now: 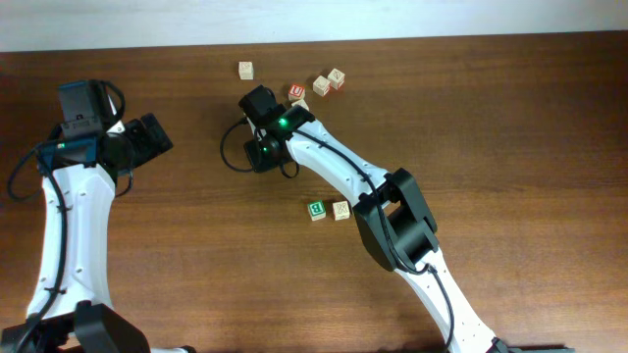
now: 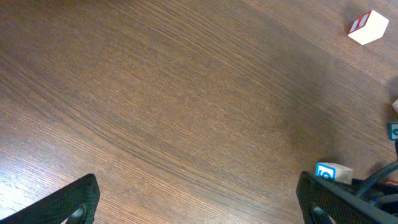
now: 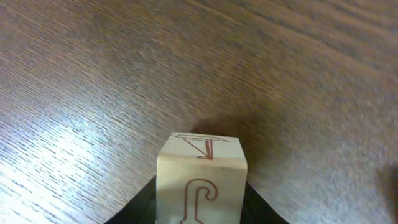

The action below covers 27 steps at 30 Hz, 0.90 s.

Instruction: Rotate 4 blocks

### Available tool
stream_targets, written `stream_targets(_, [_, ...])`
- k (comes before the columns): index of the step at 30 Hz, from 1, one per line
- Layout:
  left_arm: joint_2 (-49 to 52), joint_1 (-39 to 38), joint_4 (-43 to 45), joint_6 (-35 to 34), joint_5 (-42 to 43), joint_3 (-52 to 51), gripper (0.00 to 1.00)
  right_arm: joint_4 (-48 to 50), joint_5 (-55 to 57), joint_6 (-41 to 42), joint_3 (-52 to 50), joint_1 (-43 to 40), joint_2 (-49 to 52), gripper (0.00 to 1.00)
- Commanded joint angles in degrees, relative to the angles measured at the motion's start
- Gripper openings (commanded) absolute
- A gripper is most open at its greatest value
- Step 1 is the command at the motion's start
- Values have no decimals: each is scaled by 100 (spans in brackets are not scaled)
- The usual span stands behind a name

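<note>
Main worry here: my right tool [image 3: 200, 210] is narrowed onto the red-lettered alphabet block [image 3: 202, 168], pads against both sides as far as I can see. If that pinch is shallow or off-centre, the block could tip or squirt out mid-turn and clip the red-topped cube [image 1: 297, 92] nearby. The block's held just off the table [image 1: 510, 147], far-middle, hidden under that tool from overhead. Right arm's stretched diagonally, wrist angled down. Left tool [image 2: 199, 205] is wide open, empty, parked off left.

Left pincer [image 2: 199, 203] spread wide, one dark fingertip [image 2: 74, 202] in each bottom corner, bare brown table [image 2: 174, 99] between them. Top right, a pale block with a red-striped face [image 2: 368, 27]. Low right, a blue-printed block [image 2: 333, 172] just beside dark cables [image 2: 380, 176].
</note>
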Motion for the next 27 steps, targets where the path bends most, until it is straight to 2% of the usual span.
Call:
stream_targets(1, [33, 7, -13, -55, 68, 111, 99, -476, -55, 702, -26, 46, -136, 33])
stream_targets(3, [33, 7, -17, -55, 83, 109, 99, -942, -79, 1049, -15, 46, -153, 32])
stream_targets(9, [33, 7, -28, -57, 105, 111, 99, -2264, -476, 1169, -15, 52, -153, 29])
stream_targets(14, [33, 7, -28, -55, 302, 111, 99, -3412, -518, 1165, -17, 273, -153, 30])
stream_targets(17, [33, -24, -66, -55, 365, 111, 99, -3703, -498, 1093, -17, 385, -153, 42])
stream_targets(18, [33, -48, -70, -55, 365, 111, 99, -3768, -501, 1080, -17, 398, -153, 50])
stream_targets(21, [33, -144, -66, -52, 361, 111, 99, -3963, -531, 1038, 39, 332, -155, 52])
stream_targets(23, [33, -149, -63, -52, 361, 111, 99, -4197, -542, 887, 334, 278, -155, 52])
stream_targets(27, [2, -212, -48, -48, 365, 120, 99, -4878, -568, 518, 2033, 157, -201, 51])
